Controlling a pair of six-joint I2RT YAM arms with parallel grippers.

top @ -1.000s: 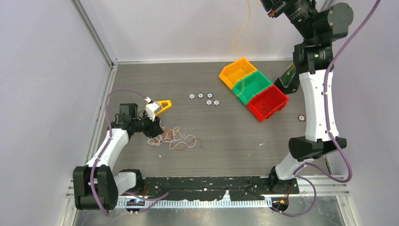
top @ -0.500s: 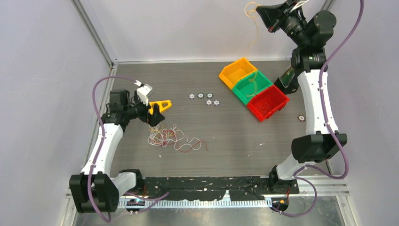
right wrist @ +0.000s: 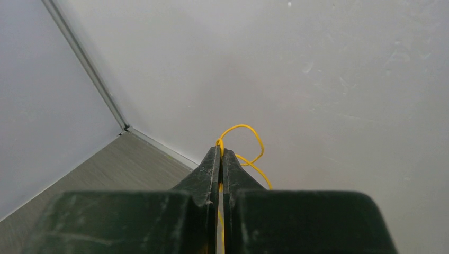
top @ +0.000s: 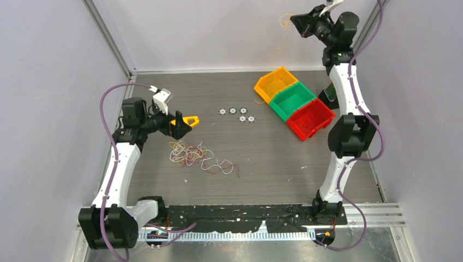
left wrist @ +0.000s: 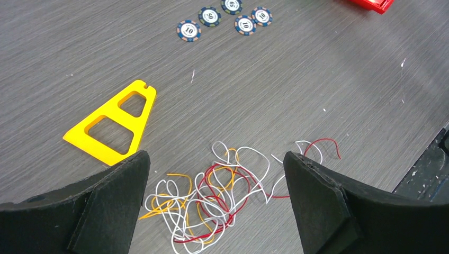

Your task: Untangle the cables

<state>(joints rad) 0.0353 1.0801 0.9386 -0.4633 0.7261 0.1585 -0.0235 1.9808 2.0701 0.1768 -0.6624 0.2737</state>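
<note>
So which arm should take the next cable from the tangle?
Left: its open fingers hang near the tangle; the right fingers, up by the back wall, hold a yellow cable.

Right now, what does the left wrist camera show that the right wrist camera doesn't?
Only the left wrist: the cable tangle of white, red and orange strands, a yellow triangular frame, five poker chips, a red bin corner, and the open left gripper. Only the right wrist: the right gripper shut on a yellow cable, raised before the white wall. Both: the grey wood-grain table.
</note>
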